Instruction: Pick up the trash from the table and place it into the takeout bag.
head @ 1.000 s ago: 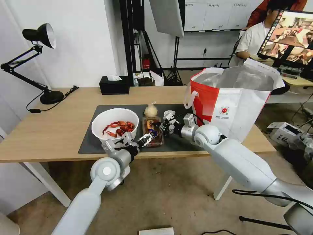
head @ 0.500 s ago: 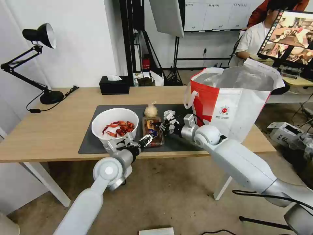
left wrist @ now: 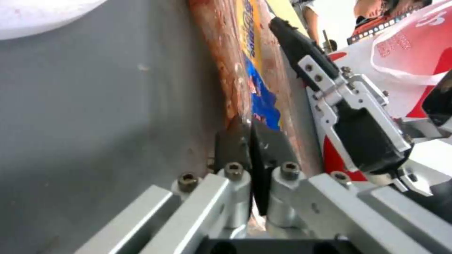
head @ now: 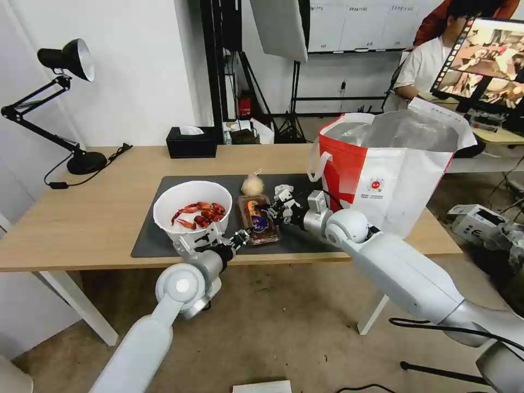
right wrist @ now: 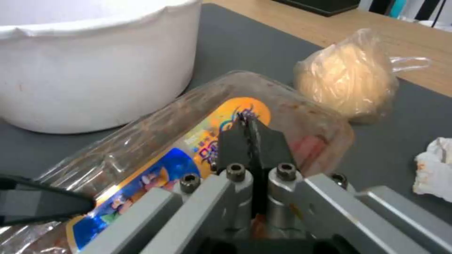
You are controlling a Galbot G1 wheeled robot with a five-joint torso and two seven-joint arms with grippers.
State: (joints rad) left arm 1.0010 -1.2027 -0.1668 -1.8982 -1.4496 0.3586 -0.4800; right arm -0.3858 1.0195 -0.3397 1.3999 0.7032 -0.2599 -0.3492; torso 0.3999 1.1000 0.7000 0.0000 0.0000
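A clear plastic tray (head: 258,218) with scraps and a blue-orange label lies on the dark mat (head: 150,240), between the white bowl (head: 192,210) of red crayfish shells and the takeout bag (head: 393,174). My left gripper (head: 242,236) is shut on the tray's near rim (left wrist: 245,63). My right gripper (head: 273,210) is shut on its right rim (right wrist: 155,141). The knotted beige pouch (head: 252,184) and the crumpled white tissue (head: 283,192) sit just behind the tray. In the right wrist view the pouch (right wrist: 348,81) and tissue (right wrist: 433,165) lie beyond the pinched rim.
The takeout bag stands open at the table's (head: 82,218) right end, its foil lining showing. A black tissue box (head: 191,142) is at the back edge and a black desk lamp (head: 71,109) at the far left. Bare wood lies left of the mat.
The tray's near end has swung slightly to the right, and my left gripper has drawn a little toward the table's front edge. The right gripper holds its place.
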